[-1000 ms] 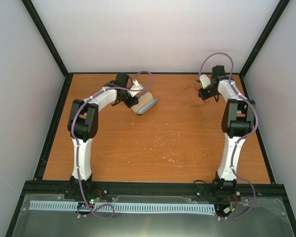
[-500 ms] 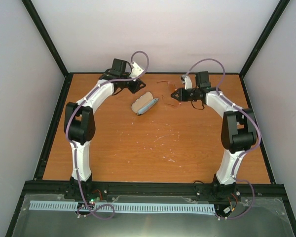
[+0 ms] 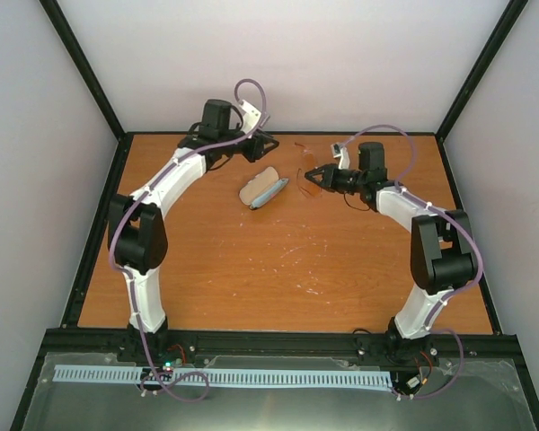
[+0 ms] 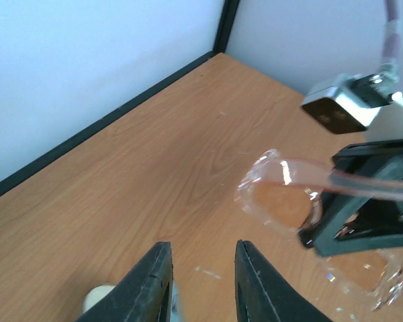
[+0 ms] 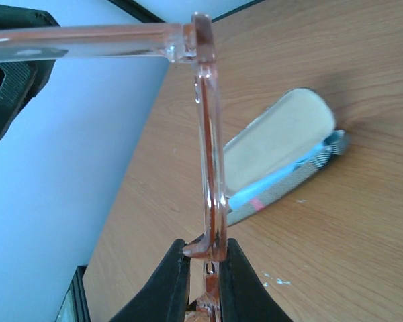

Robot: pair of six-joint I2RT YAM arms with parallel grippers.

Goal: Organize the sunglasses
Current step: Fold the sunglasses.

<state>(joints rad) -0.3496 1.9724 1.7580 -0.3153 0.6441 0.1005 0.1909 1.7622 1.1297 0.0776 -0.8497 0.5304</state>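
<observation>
right arm (image 3: pixel 391 199) swung inward; wrist view shows right jaws clamping sunglasses (image 5: pixel 210 134), left jaws half-open, empty.

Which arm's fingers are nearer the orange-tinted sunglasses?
Right. The right fingers are shut on the thin-framed orange-tinted sunglasses; the left fingers hover open beside them, not touching.

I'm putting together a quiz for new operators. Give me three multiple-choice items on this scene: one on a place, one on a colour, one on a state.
1. Where is the case? A on the wall; B on the table; C on the floor.
2. The sunglasses' tint? A orange; B green; C black.
3. The right gripper is: A open; B shut on the case; C shut on the sunglasses.
B: it lies on the wood. A: the frame shows orange. C: it pinches the frame.
</observation>
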